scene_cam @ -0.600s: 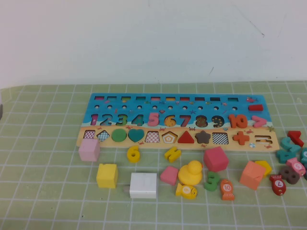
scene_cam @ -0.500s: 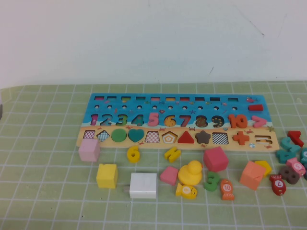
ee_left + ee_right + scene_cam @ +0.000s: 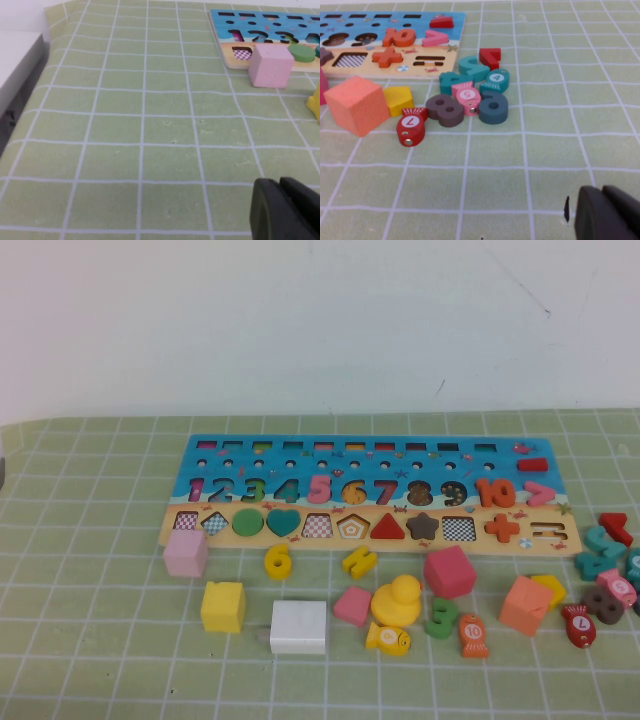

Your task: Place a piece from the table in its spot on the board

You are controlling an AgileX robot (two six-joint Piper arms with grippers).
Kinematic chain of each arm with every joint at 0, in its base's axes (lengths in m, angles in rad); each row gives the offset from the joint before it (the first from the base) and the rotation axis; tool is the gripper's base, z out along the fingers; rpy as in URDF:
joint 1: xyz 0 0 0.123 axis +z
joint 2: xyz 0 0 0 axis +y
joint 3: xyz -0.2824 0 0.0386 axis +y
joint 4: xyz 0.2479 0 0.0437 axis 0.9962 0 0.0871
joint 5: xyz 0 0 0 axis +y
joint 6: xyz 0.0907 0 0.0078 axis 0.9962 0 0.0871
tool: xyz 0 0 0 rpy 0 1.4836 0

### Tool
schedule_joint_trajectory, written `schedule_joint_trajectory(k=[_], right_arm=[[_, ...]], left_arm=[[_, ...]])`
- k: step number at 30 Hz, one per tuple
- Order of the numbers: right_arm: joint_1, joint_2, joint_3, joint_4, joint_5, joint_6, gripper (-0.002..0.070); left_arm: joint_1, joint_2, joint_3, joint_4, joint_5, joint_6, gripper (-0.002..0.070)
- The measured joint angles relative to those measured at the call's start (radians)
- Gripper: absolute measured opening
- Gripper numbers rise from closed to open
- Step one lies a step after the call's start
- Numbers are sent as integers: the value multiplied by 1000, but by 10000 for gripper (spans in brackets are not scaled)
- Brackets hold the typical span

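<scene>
The yellow numeral "6" (image 3: 278,560) lies flat on the green mat just in front of the board (image 3: 180,536), right of a pink cube (image 3: 186,552). The board's blue part holds numerals; its 6 slot (image 3: 354,491) shows a patterned recess. Neither gripper appears in the high view. My left gripper (image 3: 280,186) is shut and empty over bare mat, off the board's left end (image 3: 225,55). My right gripper (image 3: 603,192) is shut and empty over mat, off the board's right end (image 3: 445,55). The "6" is out of both wrist views.
Loose pieces lie in front of the board: yellow cube (image 3: 223,606), white block (image 3: 298,626), yellow zigzag piece (image 3: 359,561), yellow duck (image 3: 398,600), magenta cube (image 3: 449,572), orange cube (image 3: 525,605). Numerals and fish cluster at the right (image 3: 470,97). A grey ledge (image 3: 15,65) borders the left.
</scene>
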Motion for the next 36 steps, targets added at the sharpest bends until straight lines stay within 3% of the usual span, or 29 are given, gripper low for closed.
schedule_joint_trajectory(k=[22, 23, 24, 25, 36], right_arm=[[0, 0, 0, 0, 0, 0, -3], [0, 0, 0, 0, 0, 0, -3], [0, 0, 0, 0, 0, 0, -3], [0, 0, 0, 0, 0, 0, -3], [0, 0, 0, 0, 0, 0, -3]], left_arm=[[0, 0, 2, 90, -41, 19, -2], [0, 0, 2, 96, -69, 19, -2], [0, 0, 2, 102, -291, 19, -2], [0, 0, 2, 104, -349, 19, -2], [0, 0, 2, 104, -641, 9, -2]])
